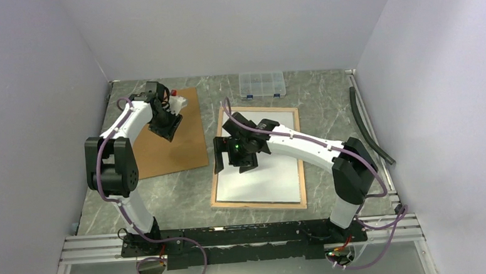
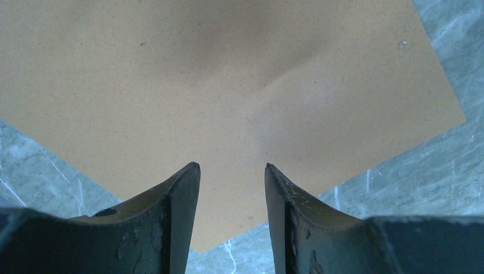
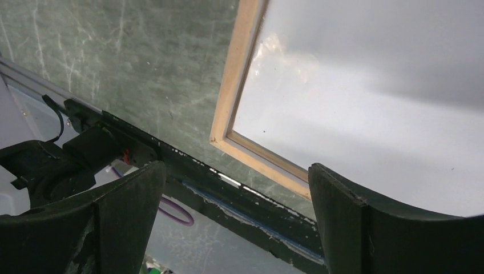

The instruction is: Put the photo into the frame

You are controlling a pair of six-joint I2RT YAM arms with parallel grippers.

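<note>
The frame (image 1: 256, 205) lies flat on the table right of centre, its light wood back border up (image 3: 228, 97). A white sheet (image 1: 264, 173) fills its opening (image 3: 371, 114); it looks like the photo with its plain back up, and no print shows. My right gripper (image 1: 232, 164) hovers over the frame's near left corner, jaws wide open with nothing between them (image 3: 237, 168). My left gripper (image 1: 170, 133) hangs over the brown backing board (image 1: 172, 147), partly open and empty (image 2: 232, 166). The board (image 2: 228, 85) fills most of the left wrist view.
A clear compartment box (image 1: 261, 84) stands at the back edge. A small white and red part sits on my left arm, at its gripper. A black hose (image 1: 369, 127) runs along the right wall. The black base rail (image 3: 228, 188) lies just in front of the frame's near corner.
</note>
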